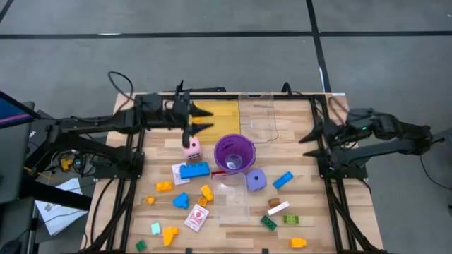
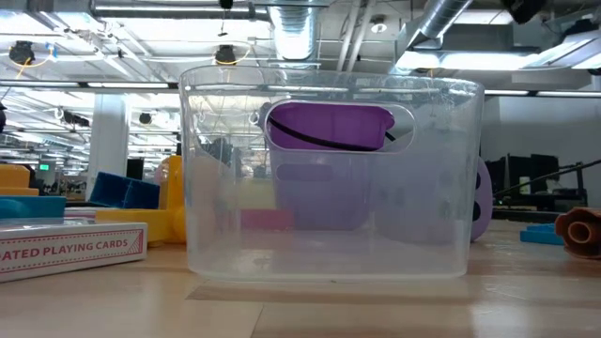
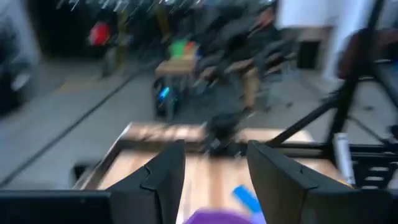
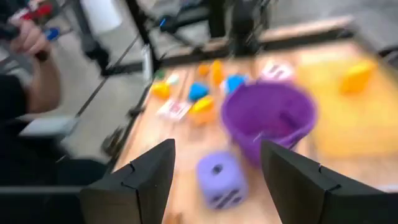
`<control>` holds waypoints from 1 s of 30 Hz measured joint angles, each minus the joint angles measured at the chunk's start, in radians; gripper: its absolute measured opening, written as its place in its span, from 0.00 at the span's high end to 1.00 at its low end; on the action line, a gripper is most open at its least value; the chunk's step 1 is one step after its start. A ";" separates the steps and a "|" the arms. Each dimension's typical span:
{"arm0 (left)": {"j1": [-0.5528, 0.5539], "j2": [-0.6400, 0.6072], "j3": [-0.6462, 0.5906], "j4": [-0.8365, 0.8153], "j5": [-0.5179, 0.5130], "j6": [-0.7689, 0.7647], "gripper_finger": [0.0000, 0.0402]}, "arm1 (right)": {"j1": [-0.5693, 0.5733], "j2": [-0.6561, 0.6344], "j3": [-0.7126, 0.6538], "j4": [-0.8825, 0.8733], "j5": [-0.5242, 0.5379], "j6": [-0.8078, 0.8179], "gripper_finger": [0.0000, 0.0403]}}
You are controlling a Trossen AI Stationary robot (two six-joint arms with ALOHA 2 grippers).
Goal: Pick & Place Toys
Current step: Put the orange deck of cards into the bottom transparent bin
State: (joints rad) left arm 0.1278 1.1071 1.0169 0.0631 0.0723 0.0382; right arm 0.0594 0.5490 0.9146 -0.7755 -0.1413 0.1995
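The toys lie scattered over the near half of the wooden table [image 1: 296, 120]. A pink die [image 1: 191, 148] sits just below the left gripper [image 1: 205, 121], with a long blue brick [image 1: 194, 170] nearer still. A purple die [image 1: 256, 180] rests just to the near right of the purple cup [image 1: 234, 153], and a small blue brick [image 1: 282, 180] lies beside it. Orange, yellow, green and teal bricks spread along the near edge, with a white-red card pack [image 1: 197, 218] among them.

These pieces look light and rigid. The bricks should be hard and somewhat slick, best pinched across two flat parallel sides. The dice look softer and bulkier, so they need wide jaws closing on opposite faces. The flat card pack is likely the awkward one and would have to be taken by its edges.

The left gripper hangs over the yellow tray [image 1: 217, 113] at the far left, its fingers parted with nothing between them. The right gripper [image 1: 308, 133] is moving at the right edge of the table, jaws also apart and empty.

The cup stands in the middle, close to both dice, and could be knocked over on approach. A clear tray [image 1: 256, 116] sits at the far side and a clear bin [image 1: 230, 200] stands amid the near pieces, crowding the bricks beside it.
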 joint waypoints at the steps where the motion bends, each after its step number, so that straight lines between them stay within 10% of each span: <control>1: -0.021 0.003 -0.013 0.046 0.003 0.022 0.58 | 0.013 0.016 0.000 -0.011 0.000 0.015 0.43; 30: -0.203 -0.001 -0.163 0.135 -0.001 0.167 0.58 | 0.474 0.655 -0.003 0.154 0.091 0.268 0.43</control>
State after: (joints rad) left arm -0.0753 1.1057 0.8543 0.1986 0.0715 0.2051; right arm 0.5336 1.2036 0.9112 -0.6212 -0.0505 0.4672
